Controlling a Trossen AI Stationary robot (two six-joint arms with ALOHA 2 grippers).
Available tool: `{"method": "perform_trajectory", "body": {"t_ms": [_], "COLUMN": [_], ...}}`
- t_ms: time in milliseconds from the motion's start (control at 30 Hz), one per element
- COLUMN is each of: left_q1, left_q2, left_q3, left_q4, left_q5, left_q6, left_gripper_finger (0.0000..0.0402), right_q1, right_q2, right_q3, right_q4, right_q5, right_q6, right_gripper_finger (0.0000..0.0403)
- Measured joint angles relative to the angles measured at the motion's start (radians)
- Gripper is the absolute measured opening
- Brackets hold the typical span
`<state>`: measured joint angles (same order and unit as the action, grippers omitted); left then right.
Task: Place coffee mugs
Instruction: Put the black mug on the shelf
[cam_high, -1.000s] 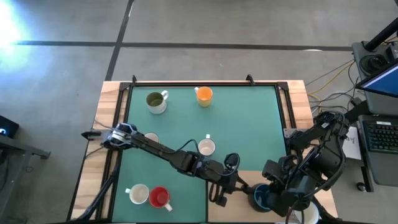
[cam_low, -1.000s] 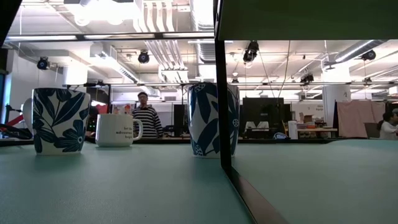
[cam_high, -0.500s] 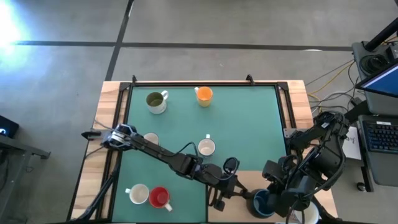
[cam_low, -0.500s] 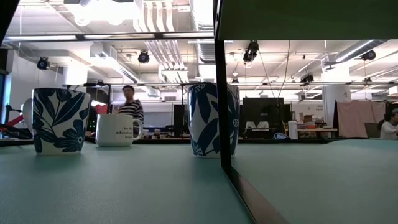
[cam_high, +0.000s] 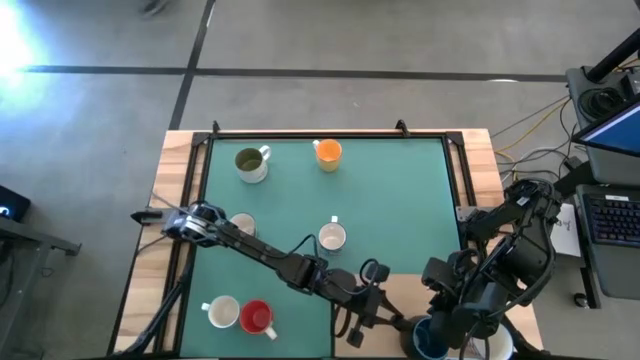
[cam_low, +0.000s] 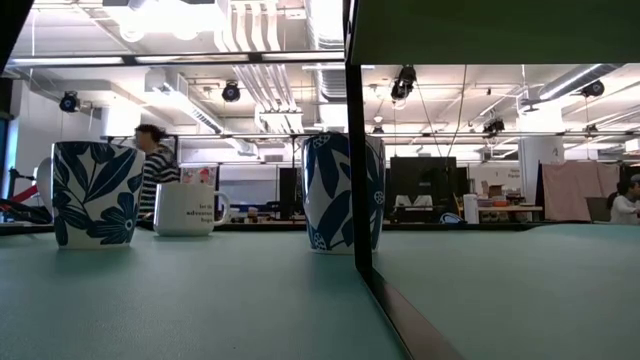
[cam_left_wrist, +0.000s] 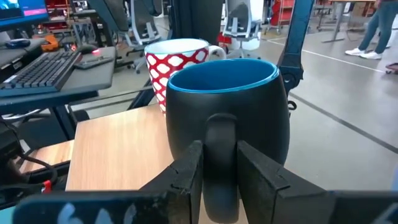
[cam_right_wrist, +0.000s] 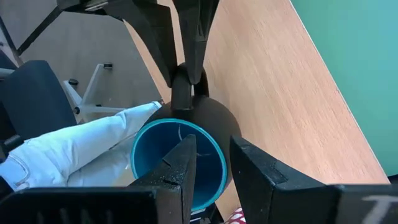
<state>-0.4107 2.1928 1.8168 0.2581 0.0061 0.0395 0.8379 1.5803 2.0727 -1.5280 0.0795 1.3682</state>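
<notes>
Left claw (cam_left_wrist: 217, 171) pinches blue mug (cam_left_wrist: 227, 118) handle; right claw (cam_right_wrist: 208, 163) straddles its rim, grip unclear. Red mug (cam_left_wrist: 177, 56) half-hidden behind.

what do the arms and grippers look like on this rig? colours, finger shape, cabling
Both arms are dark, jointed links with black cables looped alongside. The left gripper and the right gripper each have two flat, blocky black fingers with angular tips. Faint markings visible on both.
</notes>
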Motion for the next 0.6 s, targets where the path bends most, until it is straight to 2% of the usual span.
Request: {"method": "perform_trajectory", "body": {"t_ms": [367, 600], "left_q1": [0.001, 0.003], "left_q2": [0.002, 0.044], "left_q3": [0.000, 0.000], "left_q4": [0.012, 0.126], "left_q5": [-0.011, -0.005], "left_q6": [0.000, -0.043], "left_gripper_finger": [0.0066, 0.0066], "right_q1": [0.000, 0.000], "right_q2": [0.000, 0.000], "right_q3": [0.000, 0.000], "right_q4": [0.000, 0.000], "right_q5": [0.000, 0.000], "right_q6": [-0.008, -0.019], "right_gripper_finger": [0.0086, 0.0086]}}
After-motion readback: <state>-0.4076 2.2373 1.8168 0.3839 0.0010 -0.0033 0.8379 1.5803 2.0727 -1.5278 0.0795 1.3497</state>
